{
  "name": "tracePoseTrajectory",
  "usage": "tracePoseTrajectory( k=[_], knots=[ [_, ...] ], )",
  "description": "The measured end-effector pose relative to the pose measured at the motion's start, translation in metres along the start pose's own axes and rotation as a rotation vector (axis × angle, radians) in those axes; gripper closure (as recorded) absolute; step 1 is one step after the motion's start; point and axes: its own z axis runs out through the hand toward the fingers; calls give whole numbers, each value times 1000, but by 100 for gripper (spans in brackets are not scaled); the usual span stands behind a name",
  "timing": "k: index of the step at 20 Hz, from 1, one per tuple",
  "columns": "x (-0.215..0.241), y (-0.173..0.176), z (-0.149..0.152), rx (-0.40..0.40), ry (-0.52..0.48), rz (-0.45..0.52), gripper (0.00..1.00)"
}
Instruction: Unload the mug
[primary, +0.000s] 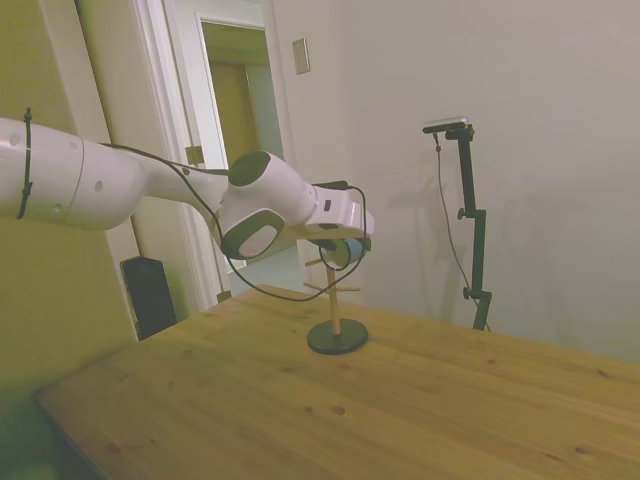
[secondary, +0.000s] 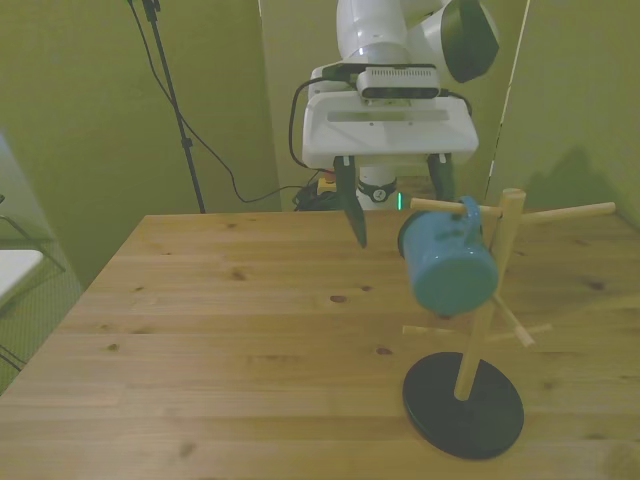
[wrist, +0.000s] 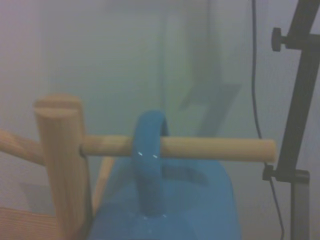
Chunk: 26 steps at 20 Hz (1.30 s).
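Observation:
The blue mug (secondary: 447, 262) hangs by its loop handle (wrist: 148, 165) from an upper peg (wrist: 210, 148) of a wooden mug tree (secondary: 497, 262) with a black round base (secondary: 463, 405). It tilts with its bottom toward the front camera. My gripper (secondary: 403, 218) is open just behind the mug at peg height. One dark finger (secondary: 352, 205) stands free on the front view's left, the other finger (secondary: 441, 178) shows above the mug's handle. In the side view the hand (primary: 335, 215) covers only the top edge of the mug (primary: 347, 254) at the top of the tree (primary: 335, 300).
The tree stands near the front view's right on the wooden table (secondary: 230, 330). Other bare pegs (secondary: 570, 211) stick out to the right and lower down (secondary: 515, 325). A wall and doorway lie behind the table in the side view.

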Motion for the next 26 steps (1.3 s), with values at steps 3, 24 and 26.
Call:
tracePoseTrajectory(
  k=[3, 24, 26],
  knots=[
    [0, -5, 10, 0, -1, -9, 0],
    [17, -4, 43, -44, 7, 8, 100],
    [17, -4, 43, -46, 8, 8, 100]
  ],
)
